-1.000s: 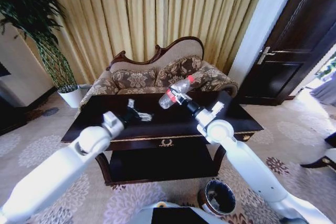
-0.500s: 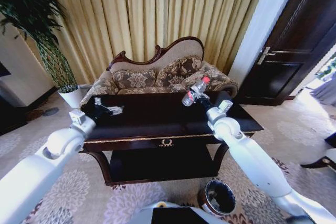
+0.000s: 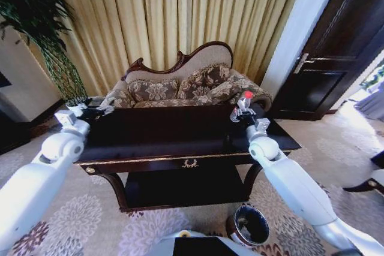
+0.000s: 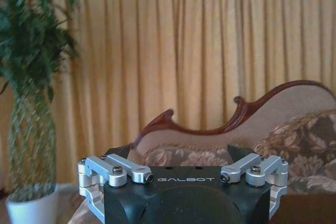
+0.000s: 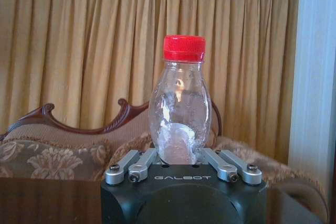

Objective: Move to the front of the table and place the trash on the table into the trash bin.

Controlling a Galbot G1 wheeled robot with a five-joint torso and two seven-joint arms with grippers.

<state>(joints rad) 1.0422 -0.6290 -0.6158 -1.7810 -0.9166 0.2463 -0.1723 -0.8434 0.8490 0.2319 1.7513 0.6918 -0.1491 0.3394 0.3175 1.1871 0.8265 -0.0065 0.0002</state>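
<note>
Swung apart since a second ago: right gripper [image 3: 243, 112] clamping the bottle [image 3: 242, 105] upright, toward table's [image 3: 180, 142] right end. Left gripper [image 3: 95, 107] outward past the left edge, fingers open. Nearer the trash bin [image 3: 251, 225]

The right gripper [image 5: 178, 157] clamped a clear bottle [image 5: 180, 114] upright, red cap [image 5: 184, 48] on top. Behind it ran a carved sofa [image 5: 63, 142], gold curtains [image 5: 94, 45] and the dark table [image 5: 47, 200].

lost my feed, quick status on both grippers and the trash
Right gripper shut on clear plastic red-capped bottle, above dark glossy table. Left gripper at table's left end. Nothing blocking.
</note>
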